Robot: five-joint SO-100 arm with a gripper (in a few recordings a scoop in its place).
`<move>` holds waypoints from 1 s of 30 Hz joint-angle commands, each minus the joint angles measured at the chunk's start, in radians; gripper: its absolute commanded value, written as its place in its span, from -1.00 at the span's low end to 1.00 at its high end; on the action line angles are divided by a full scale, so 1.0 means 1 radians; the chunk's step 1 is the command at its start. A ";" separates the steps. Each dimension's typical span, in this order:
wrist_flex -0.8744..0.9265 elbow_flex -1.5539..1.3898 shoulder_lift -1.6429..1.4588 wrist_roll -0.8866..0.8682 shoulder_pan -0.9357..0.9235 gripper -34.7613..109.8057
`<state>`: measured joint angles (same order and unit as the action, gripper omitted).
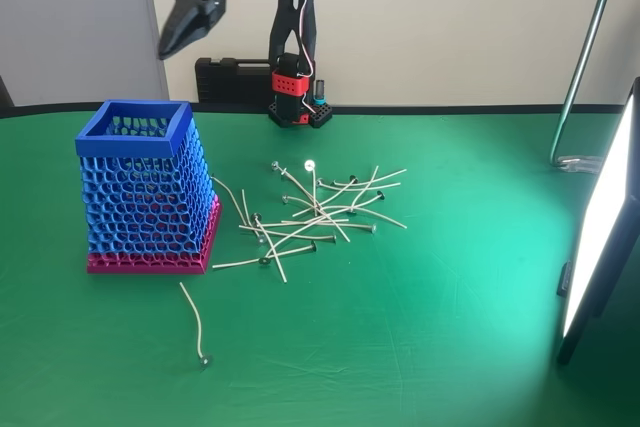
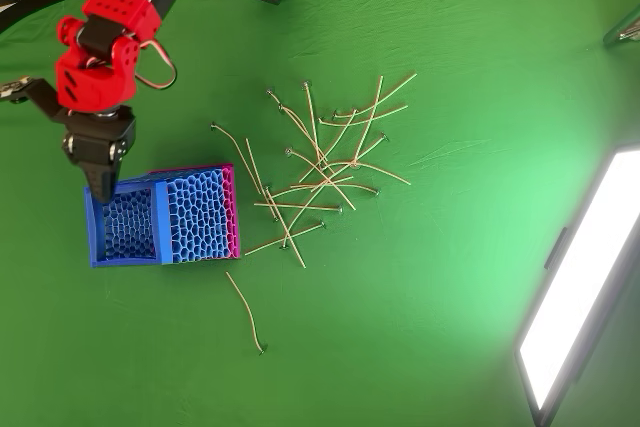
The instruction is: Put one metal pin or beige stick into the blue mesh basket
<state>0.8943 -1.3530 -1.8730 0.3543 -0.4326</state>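
One beige stick [image 1: 193,319] lies alone toward the tabletop's [image 1: 420,347] front edge; the gripper [image 1: 172,47], jaws together and empty, hangs above the blue mesh basket [image 1: 135,127].

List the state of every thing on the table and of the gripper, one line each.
gripper: raised above the basket, jaws look closed, no stick seen in it.
blue mesh basket: upright, open top, contents cannot be told.
pile of sticks: lying flat, crisscrossed, right of the basket in the fixed view.
lone stick: lying flat, apart from the pile, in front of the basket.
light panel: lit.
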 commanded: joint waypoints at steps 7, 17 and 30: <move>0.086 -0.339 -0.385 0.009 0.173 -0.51; 0.092 -0.788 -0.716 -0.060 0.328 -0.51; -0.029 -1.371 -1.123 -0.158 0.436 -0.51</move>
<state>0.8836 -2.6461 -2.9207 0.2102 -0.0092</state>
